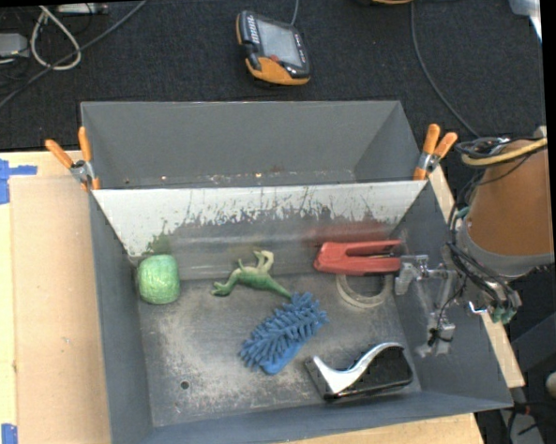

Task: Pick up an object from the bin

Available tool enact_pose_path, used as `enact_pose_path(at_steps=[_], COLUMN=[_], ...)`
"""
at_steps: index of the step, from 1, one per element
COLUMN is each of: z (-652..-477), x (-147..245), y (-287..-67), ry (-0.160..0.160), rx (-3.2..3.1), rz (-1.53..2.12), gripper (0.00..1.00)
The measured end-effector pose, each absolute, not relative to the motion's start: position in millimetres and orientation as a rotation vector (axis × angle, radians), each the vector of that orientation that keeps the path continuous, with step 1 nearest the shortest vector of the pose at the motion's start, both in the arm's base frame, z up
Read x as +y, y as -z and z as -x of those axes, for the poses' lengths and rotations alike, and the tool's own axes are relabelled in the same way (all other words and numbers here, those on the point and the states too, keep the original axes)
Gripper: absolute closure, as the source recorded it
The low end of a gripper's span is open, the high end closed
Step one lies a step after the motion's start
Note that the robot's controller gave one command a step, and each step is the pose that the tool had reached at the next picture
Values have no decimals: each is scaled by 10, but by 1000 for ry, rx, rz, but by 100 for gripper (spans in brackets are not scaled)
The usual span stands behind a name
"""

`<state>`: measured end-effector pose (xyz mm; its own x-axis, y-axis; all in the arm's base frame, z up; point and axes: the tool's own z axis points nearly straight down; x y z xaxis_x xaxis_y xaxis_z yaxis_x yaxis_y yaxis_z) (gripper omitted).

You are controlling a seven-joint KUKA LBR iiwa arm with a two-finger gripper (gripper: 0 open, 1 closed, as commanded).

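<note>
We see the gripper (426,303) low beside the right wall of the bin (255,152), with open floor only on its left. Its end is hard to make out, so we cannot tell if it is wide or narrow. The red-handled tool (355,257) lies just beside it, to the left.

In the bin (254,143), a ball (157,278) is set at the left, with a toy lizard (251,276) to its right. Further right, a handled tool (360,256) is laid across the rear edge of a tape ring (362,296). A duster (283,331) is placed before the lizard, and a shoe-like piece (362,373) to the duster's right. The claw (435,324) is held by the right wall.
</note>
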<state>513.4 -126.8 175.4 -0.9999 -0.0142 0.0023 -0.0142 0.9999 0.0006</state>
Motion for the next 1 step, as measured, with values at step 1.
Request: enact_pose_path(at_steps=[1], z=[-5134], x=[-1267], y=[-1754], ry=[1], rx=[-3139], rz=[-22], gripper=[0])
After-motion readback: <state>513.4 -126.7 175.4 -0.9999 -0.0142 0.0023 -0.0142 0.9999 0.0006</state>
